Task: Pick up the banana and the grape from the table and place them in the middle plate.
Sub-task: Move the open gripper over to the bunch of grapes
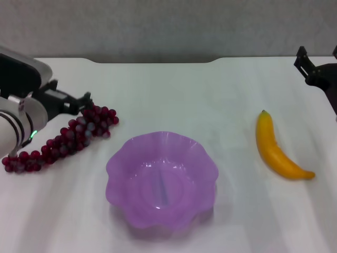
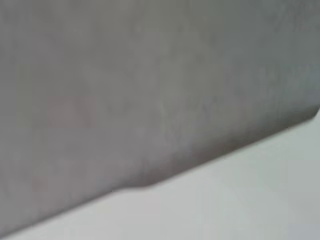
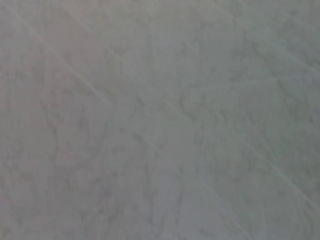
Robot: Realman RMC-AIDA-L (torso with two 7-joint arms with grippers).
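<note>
The left gripper (image 1: 84,103) sits at the upper end of the grape (image 1: 68,136) bunch on the table (image 1: 174,89), with its fingers open. The banana (image 1: 276,148) lies right of the empty middle plate (image 1: 118,168). The right gripper (image 1: 310,66) hangs at the far right edge, likewise open.

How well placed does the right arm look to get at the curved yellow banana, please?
Probably well placed: the right gripper hangs beyond the banana, which lies alone on the white table with nothing between them.
</note>
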